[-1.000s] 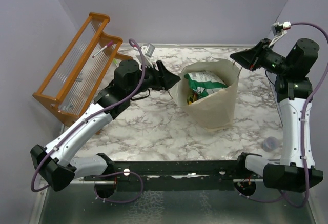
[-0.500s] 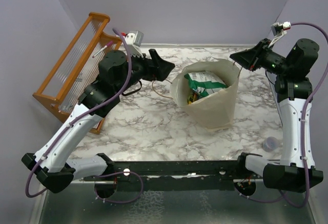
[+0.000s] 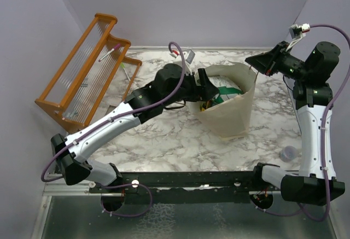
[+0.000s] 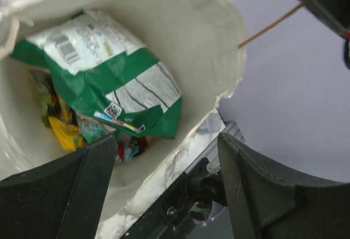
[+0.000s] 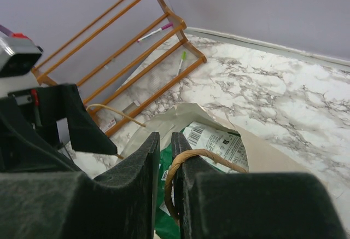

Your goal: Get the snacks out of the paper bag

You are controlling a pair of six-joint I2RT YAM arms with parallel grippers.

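Tall beige paper bag (image 3: 229, 116) on marble table (image 3: 164, 135), right of centre; glossy green packet (image 3: 227, 91) inside; orange wooden rack (image 3: 82, 69) far left.

Matt cream paper on the paper bag (image 3: 232, 116), creased and soft-looking, with a twisted brown cord handle (image 5: 202, 154). Glossy crinkly plastic film on the green packet (image 4: 126, 86), small yellow packet (image 4: 65, 132) shiny too. Smooth marble-look table (image 3: 164, 135). Orange wooden rack (image 3: 106, 19), smooth finish. Right gripper (image 5: 164, 138) pads (image 5: 136, 195) matt black, kinda foamy and finely grainy.
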